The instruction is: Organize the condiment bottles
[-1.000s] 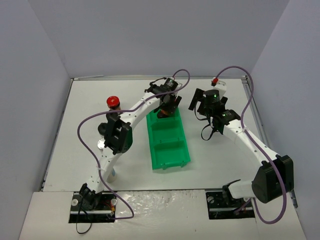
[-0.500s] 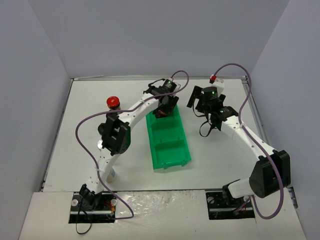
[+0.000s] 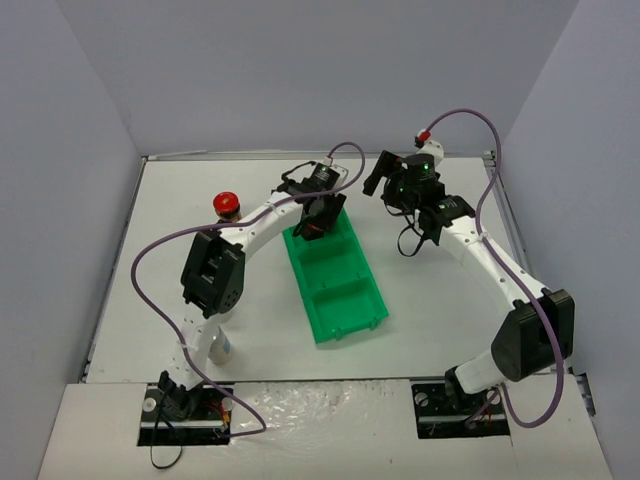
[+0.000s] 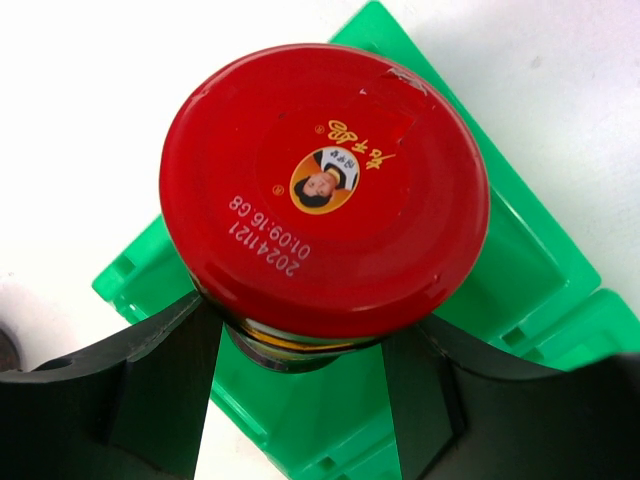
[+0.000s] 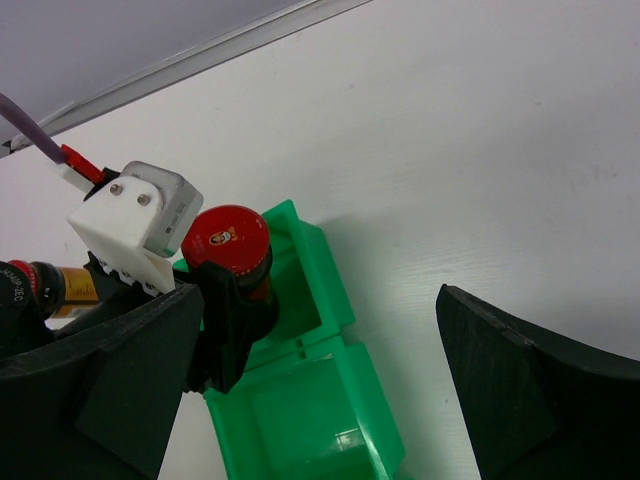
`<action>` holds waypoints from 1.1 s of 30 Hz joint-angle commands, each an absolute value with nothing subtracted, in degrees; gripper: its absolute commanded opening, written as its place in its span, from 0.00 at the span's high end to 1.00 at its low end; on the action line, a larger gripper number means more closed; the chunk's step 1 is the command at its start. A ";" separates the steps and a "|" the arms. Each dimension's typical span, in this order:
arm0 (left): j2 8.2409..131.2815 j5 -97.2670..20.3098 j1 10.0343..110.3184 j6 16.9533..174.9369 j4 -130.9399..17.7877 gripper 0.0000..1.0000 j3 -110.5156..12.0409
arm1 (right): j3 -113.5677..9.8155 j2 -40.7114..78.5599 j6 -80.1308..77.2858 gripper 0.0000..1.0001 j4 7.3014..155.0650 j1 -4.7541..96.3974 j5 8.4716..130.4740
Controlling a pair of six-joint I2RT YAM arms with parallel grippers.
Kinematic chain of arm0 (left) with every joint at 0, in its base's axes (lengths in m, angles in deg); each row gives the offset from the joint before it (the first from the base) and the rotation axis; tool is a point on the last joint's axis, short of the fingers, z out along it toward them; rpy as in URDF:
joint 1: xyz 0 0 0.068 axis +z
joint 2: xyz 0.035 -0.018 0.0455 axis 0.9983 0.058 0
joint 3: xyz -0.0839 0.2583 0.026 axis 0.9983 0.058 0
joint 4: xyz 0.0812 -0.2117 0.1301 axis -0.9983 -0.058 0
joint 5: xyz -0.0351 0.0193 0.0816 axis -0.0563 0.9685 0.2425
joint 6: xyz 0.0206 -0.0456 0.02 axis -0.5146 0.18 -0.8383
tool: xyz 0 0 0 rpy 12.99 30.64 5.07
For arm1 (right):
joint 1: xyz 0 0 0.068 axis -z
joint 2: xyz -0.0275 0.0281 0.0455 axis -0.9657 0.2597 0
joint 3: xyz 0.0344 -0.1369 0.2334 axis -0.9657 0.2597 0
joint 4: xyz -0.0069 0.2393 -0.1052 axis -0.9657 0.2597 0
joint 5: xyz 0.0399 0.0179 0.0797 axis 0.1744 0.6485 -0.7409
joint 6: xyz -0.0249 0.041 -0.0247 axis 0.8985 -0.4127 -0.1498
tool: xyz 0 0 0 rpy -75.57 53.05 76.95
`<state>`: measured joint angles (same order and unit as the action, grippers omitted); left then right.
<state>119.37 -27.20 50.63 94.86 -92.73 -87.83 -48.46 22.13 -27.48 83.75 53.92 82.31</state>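
Note:
My left gripper (image 3: 318,216) is shut on a dark jar with a red cap (image 4: 325,190), its fingers (image 4: 160,380) on either side just under the cap. The jar (image 5: 232,245) hangs upright over the far compartment of the green bin (image 3: 340,290), its lower part inside that compartment. A second red-capped jar (image 3: 227,205) stands on the table at the far left. A pale bottle (image 3: 222,348) shows beside the left arm's base, partly hidden. My right gripper (image 3: 380,182) is open and empty, up in the air to the right of the bin's far end. The other bottles are out of view.
The bin's middle and near compartments (image 5: 300,410) show nothing inside. The left arm's links (image 3: 212,275) cross the table's left side. A raised rail (image 3: 250,156) runs along the far table edge, and grey walls close in all round.
My left gripper has moved slightly left with the jar, and the bin has turned a little with it. My right gripper has moved further away and to the left.

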 commanded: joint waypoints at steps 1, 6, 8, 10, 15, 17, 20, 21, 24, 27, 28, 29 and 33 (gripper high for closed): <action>110.46 -25.17 51.34 94.94 -81.94 1.00 -88.63 | -50.42 23.04 -31.27 0.00 81.20 55.68 77.13; 108.64 -23.91 51.47 94.99 -79.12 1.00 -86.94 | -50.73 24.09 -33.50 0.00 81.12 57.17 71.73; 107.61 -23.40 51.58 95.23 -77.64 1.00 -85.38 | -50.74 24.81 -35.03 0.00 81.12 58.11 69.40; 106.44 -23.14 51.67 95.26 -76.05 1.00 -84.28 | -50.71 25.49 -36.46 0.00 79.80 59.28 67.04; 103.51 -22.36 51.78 96.04 -69.14 1.00 -77.90 | -51.28 27.62 -39.23 0.00 78.75 60.90 61.73; 103.02 -23.13 51.87 96.45 -67.15 1.00 -76.30 | -51.63 28.33 -39.52 0.00 78.65 61.31 60.86; 103.30 -25.47 51.92 97.51 -62.89 1.00 -73.61 | -52.79 29.56 -39.74 0.00 78.57 61.68 58.36; 103.46 -26.07 51.96 97.91 -60.96 1.00 -72.63 | -53.09 29.79 -39.78 0.00 78.57 61.66 58.03; 103.96 -28.12 52.17 99.96 -57.56 1.00 -69.95 | -53.38 30.04 -39.69 0.00 78.57 61.65 57.84; 104.64 -29.90 52.17 101.44 -52.20 1.00 -66.82 | -53.25 30.08 -39.22 0.00 78.57 61.68 57.83; 104.74 -30.20 52.22 101.84 -51.01 1.00 -65.38 | -53.15 30.13 -39.17 0.00 78.57 61.68 57.78; 104.83 -30.22 52.22 102.10 -50.03 1.00 -64.48 | -53.06 30.21 -39.09 0.00 78.57 61.68 57.61; 104.57 -32.52 52.24 103.36 -41.38 1.00 -58.75 | -52.17 30.49 -38.28 0.00 78.58 61.68 57.03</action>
<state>108.81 -29.60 51.85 100.65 -58.61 -60.09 -50.48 30.88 -39.14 81.64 61.47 58.95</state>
